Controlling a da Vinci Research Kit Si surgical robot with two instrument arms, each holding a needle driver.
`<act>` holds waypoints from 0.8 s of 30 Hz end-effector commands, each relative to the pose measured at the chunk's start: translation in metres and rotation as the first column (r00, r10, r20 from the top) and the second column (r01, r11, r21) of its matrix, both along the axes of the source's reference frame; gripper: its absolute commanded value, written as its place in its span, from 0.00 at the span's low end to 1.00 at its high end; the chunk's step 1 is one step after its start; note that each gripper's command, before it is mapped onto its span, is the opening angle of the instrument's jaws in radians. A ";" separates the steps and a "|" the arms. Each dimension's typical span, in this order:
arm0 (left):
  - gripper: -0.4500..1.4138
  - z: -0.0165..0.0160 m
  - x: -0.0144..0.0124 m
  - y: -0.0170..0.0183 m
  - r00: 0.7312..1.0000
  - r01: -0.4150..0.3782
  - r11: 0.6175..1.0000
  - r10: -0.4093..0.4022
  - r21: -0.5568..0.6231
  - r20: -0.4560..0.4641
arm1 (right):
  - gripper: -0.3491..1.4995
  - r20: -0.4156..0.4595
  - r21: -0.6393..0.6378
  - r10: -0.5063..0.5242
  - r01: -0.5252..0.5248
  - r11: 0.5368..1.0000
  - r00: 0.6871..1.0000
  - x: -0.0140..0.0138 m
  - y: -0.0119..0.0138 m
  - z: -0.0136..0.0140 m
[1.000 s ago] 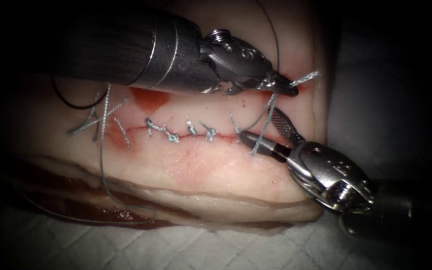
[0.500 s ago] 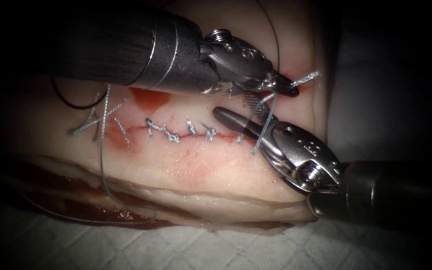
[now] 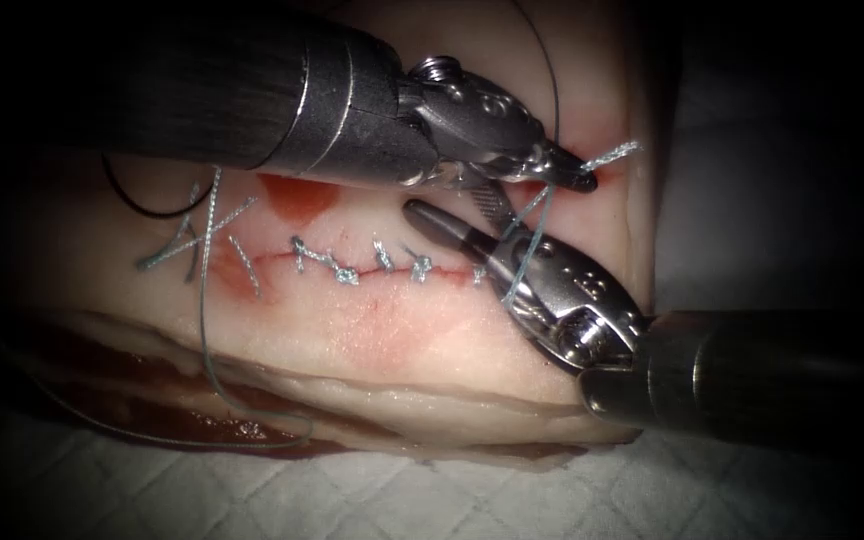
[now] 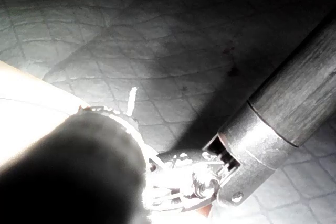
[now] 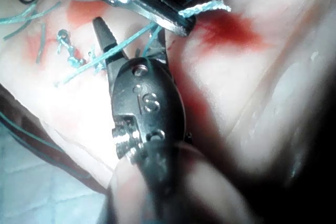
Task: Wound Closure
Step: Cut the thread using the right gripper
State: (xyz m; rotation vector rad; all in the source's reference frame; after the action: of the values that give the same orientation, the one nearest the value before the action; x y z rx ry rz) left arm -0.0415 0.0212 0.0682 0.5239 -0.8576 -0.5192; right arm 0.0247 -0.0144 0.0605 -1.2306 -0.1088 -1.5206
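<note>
Thread point(image 3: 542, 205) pinched by left gripper point(image 3: 577, 180), right gripper point(image 3: 452, 215) spread around it.
Left gripper, at 1 o'clock of the cut point(image 3: 372, 265) on the tissue point(image 3: 402, 340), is pressed together on the thread, whose frayed end point(image 3: 612, 155) sticks out toward 2 o'clock. Right gripper holds nothing; its parted jaws straddle the strand running down toward the cut's right end. Stitches point(image 3: 352, 265) lie along the cut; red fluid point(image 3: 297, 195) sits at 11 o'clock. Needle's place can't be told.
</note>
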 end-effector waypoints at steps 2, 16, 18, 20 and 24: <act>0.00 0.0004 -0.0006 0.0003 1.000 0.001 1.000 -0.001 -0.001 0.001 | 0.68 -0.002 -0.002 0.001 -0.001 1.000 1.000 0.0009 0.0003 0.0004; 0.00 0.0003 -0.0006 0.0002 1.000 -0.001 1.000 0.001 0.006 -0.008 | 0.67 -0.025 0.018 0.014 -0.013 1.000 1.000 0.0008 0.0002 0.0006; 0.00 0.0003 -0.0006 0.0002 1.000 -0.005 1.000 0.005 0.008 -0.008 | 0.64 -0.033 0.026 0.018 -0.017 1.000 0.999 0.0008 0.0002 0.0006; 0.00 0.0004 -0.0006 0.0002 1.000 -0.005 1.000 0.005 0.006 -0.013 | 0.54 -0.041 0.034 0.022 -0.020 0.999 0.999 0.0007 0.0002 0.0006; 0.00 0.0004 -0.0006 0.0001 1.000 -0.005 1.000 0.005 0.005 -0.013 | 0.14 -0.098 0.101 0.074 -0.064 0.993 0.992 0.0007 0.0001 0.0006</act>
State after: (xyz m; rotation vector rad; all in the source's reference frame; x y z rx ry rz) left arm -0.0415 0.0209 0.0682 0.5287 -0.8386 -0.5206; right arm 0.0242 -0.0145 0.0609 -1.2017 -0.0079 -1.3720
